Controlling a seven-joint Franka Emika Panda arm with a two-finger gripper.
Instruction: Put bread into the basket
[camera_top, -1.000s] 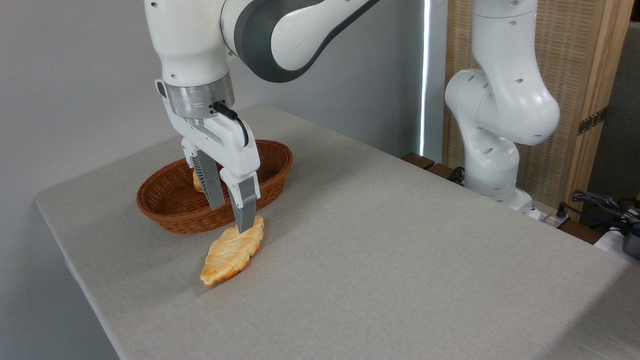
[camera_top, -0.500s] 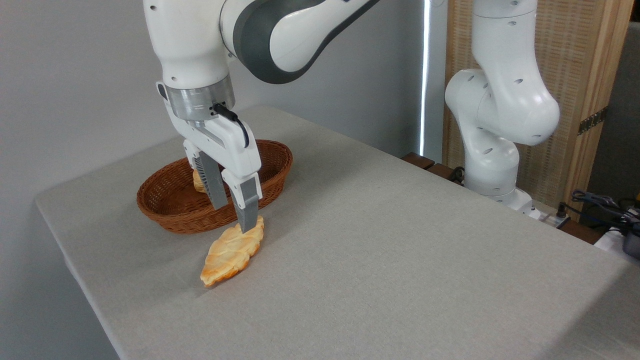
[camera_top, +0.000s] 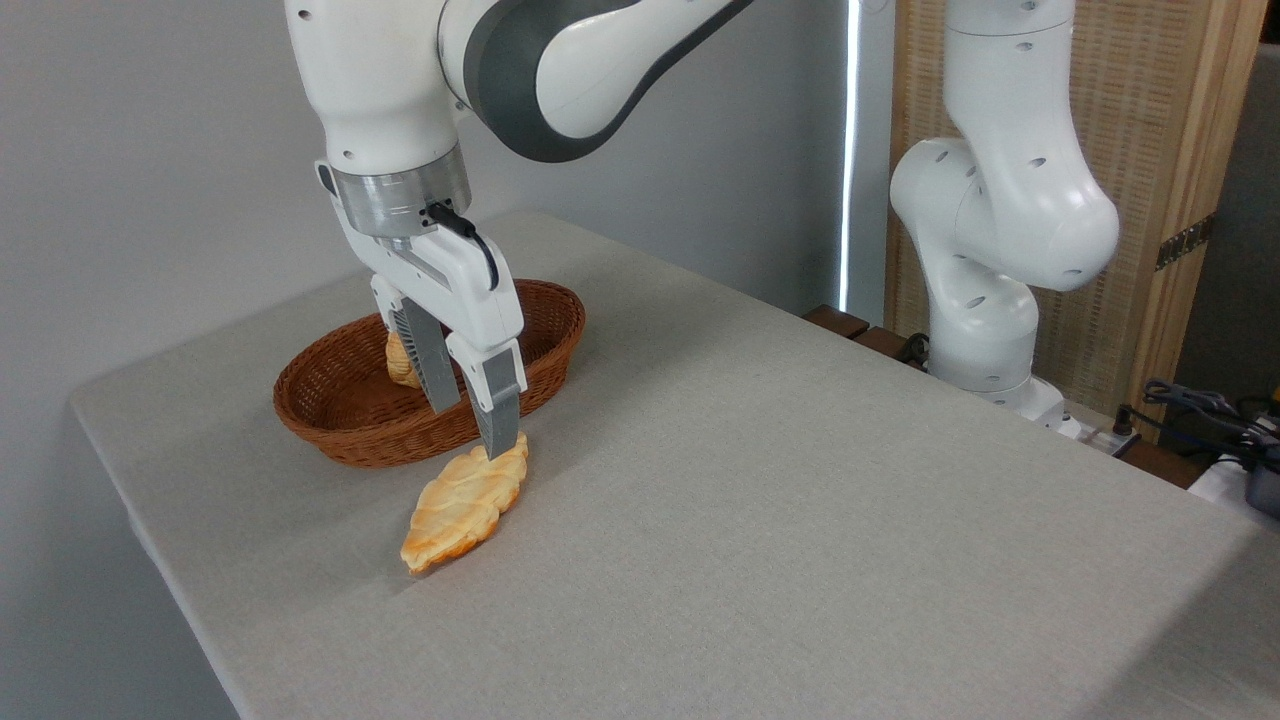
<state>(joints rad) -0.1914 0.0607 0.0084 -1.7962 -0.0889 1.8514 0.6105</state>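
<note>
The bread (camera_top: 463, 502), a flat leaf-shaped braided pastry, lies on the table just in front of the reddish-brown wicker basket (camera_top: 340, 440). My gripper (camera_top: 476, 430) hangs over the bread's far end and the basket's near rim, open, with nothing between its fingers. The nearer fingertip (camera_top: 506, 445) is at the bread's far tip; I cannot tell whether it touches. The other finger (camera_top: 432, 370) stands over the basket's inside.
A small stubby tan bread piece (camera_top: 400, 362) lies inside the basket, partly hidden by the fingers. The table's left edge runs close to the basket. The arm's white base (camera_top: 985, 330) stands off the table at the right, with cables beyond it.
The gripper has barely moved, still open. The bread and the basket have not moved.
</note>
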